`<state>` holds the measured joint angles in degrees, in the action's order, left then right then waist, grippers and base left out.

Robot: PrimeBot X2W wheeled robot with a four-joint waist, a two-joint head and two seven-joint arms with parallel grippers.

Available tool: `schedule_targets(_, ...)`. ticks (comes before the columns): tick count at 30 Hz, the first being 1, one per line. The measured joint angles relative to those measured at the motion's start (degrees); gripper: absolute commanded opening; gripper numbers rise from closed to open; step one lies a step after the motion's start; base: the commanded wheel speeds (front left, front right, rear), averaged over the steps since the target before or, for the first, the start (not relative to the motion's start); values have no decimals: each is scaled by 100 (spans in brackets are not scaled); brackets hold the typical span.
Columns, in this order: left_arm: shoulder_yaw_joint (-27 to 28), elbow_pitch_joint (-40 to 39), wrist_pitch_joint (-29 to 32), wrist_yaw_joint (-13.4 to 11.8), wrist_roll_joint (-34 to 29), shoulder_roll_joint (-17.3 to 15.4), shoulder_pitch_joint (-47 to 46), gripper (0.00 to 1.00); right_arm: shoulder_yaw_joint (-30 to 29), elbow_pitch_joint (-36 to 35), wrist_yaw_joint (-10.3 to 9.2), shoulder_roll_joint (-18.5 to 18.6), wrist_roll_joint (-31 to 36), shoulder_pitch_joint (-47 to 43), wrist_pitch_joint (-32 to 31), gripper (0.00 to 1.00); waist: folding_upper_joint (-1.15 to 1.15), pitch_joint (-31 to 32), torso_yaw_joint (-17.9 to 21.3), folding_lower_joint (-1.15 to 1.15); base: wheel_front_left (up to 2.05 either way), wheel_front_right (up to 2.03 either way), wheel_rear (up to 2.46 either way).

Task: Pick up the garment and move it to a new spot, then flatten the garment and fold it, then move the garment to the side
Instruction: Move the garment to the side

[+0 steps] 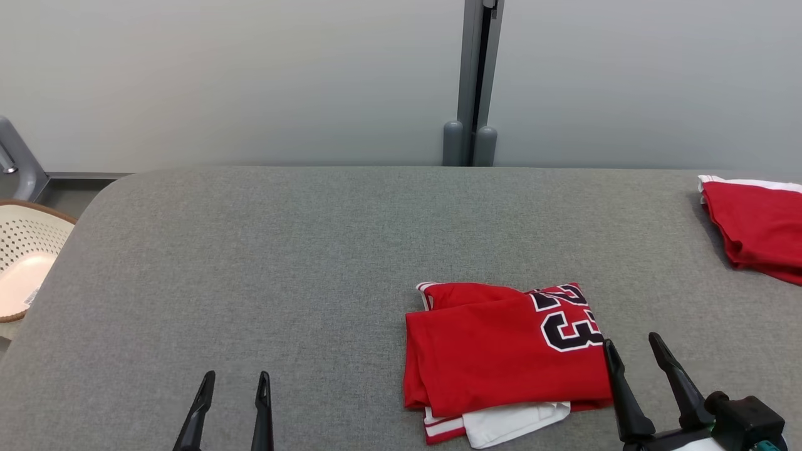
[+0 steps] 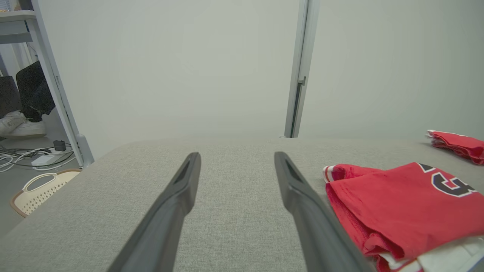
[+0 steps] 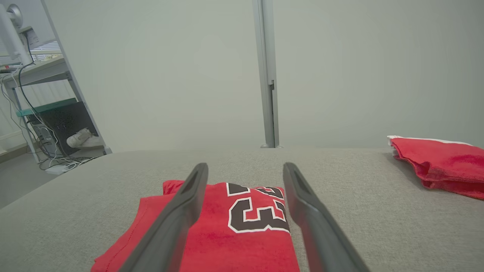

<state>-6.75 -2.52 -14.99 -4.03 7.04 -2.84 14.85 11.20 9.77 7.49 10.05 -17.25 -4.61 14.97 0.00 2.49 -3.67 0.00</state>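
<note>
The table point(image 1: 250, 263) is covered in grey woven cloth, matt, with a coarse weave. The garment point(image 1: 489, 357) is red knit cloth, matt, with white cloth trim. Its numerals are a flat black print edged in white. The second red garment point(image 1: 758, 225) shows the same matt cloth. The fingers of the left gripper point(image 1: 237, 376) and right gripper point(image 1: 631, 340) look like dark plastic, smooth, with a dull sheen. The basket point(image 1: 37, 238) is cream perforated plastic, smooth. The wall point(image 1: 250, 75) is smooth and matt. The post point(image 1: 474, 81) looks like satin grey metal.

the red garment point(image 1: 489, 351) bears the number 23 in black with white edging.
</note>
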Motion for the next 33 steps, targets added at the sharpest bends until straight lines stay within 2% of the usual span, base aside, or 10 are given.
schedule_targets(4, -78, 100, 0, 51, -47, 1, -7, 100, 71, 144, 0, -2, -211, 23, 0, 100, 0, -70, -77, 0, 0, 0, 0)
schedule_targets(8, -194, 216, 0, 122, -64, 1, -76, 100, 211, 888, 0, 115, -680, 365, 14, 100, 0, -191, -159, 0, 0, 0, 0)
schedule_targets(13, -504, 421, 0, 257, -112, 2, -290, 100, 864, 2124, 0, 719, -1463, 1262, -246, 100, 0, -441, -273, 0, 0, 0, 0)
schedule_targets(20, -833, 601, 0, 286, -147, 2, -605, 100, 1834, 2750, 1, 1319, -2519, 2245, -1166, 100, 0, -854, -460, 0, 0, 0, 0)
schedule_targets(21, -864, 617, 0, 277, -145, 3, -635, 100, 2003, 2809, 0, 1381, -2628, 2309, -1332, 41, 0, -898, -491, 0, 0, 0, 0)
schedule_targets(22, -892, 636, 0, 267, -138, 2, -661, 100, 2174, 2817, 0, 1440, -2740, 2340, -1447, 14, 0, -935, -524, 0, 0, 0, 0)
schedule_targets(23, -906, 644, 0, 259, -137, 3, -691, 100, 2299, 2795, 0, 1496, -2819, 2364, -1440, 0, 0, -968, -555, 0, 0, 0, 0)
schedule_targets(27, -914, 634, 0, 194, -64, 0, -712, 100, 2508, 2763, 2, 1692, -2950, 2729, -922, 0, 0, -1087, -559, 0, 0, 0, 0)
schedule_targets(33, -959, 555, 0, 222, -93, 2, -901, 100, 2437, 3186, 2, 2025, -2635, 3860, -320, 0, 0, -1340, -347, 0, 0, 0, 0)
